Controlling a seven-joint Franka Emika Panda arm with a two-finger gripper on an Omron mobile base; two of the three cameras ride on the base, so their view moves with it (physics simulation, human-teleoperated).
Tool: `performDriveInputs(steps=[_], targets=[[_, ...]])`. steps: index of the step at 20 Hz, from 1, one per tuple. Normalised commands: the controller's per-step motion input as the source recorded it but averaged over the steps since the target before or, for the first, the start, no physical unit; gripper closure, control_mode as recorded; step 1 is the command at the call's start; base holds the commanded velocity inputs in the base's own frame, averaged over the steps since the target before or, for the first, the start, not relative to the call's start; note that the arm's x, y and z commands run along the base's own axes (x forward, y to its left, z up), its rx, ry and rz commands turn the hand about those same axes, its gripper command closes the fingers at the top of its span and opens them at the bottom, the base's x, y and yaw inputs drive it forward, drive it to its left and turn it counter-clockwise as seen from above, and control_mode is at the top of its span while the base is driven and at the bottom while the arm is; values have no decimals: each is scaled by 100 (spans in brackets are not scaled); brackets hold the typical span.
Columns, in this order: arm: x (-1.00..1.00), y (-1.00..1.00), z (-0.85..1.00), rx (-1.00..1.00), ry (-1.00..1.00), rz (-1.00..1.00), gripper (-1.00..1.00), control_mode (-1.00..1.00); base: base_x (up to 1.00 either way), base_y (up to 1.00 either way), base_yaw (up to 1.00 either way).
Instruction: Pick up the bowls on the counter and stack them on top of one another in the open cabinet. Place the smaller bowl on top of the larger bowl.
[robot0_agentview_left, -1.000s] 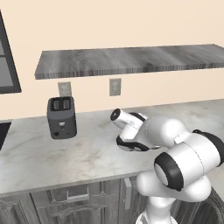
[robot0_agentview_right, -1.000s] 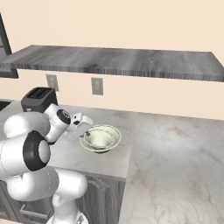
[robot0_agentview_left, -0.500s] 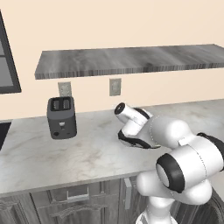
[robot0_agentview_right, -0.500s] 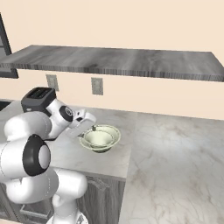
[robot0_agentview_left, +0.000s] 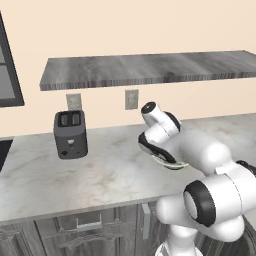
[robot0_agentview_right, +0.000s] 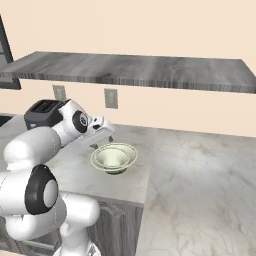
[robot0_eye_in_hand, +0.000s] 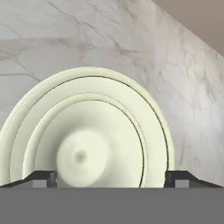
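Now the two-finger gripper (robot0_eye_in_hand: 109, 178), jaws spread wide, is hovering over the narrower cream-green bowl (robot0_eye_in_hand: 87, 148), nested inside the wider flared bowl (robot0_agentview_right: 114, 158) on the pale marbled counter (robot0_agentview_right: 200, 165). Next, I judge, comes lifting the stack to the dark grey streaked cabinet slab (robot0_agentview_right: 130, 70).

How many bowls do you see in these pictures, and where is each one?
2. The larger bowl sits on the counter by the open gripper. The smaller bowl is nested inside it. The cabinet above holds none.

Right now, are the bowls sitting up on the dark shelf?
No, the bowls sit nested on the pale counter, with the dark shelf well above them.
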Motion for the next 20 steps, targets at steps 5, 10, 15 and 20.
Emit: performDriveInputs(steps=[5,10,15,20], targets=[[-1,0,3,3,0,0,-100,-100,0,0,0],[-17,16,-1,0,0,0,-100,-100,0,0,0],[-21,28,-3,-2,0,0,-100,-100,0,0,0],[-8,14,-23,-4,0,0,-100,-100,0,0,0]])
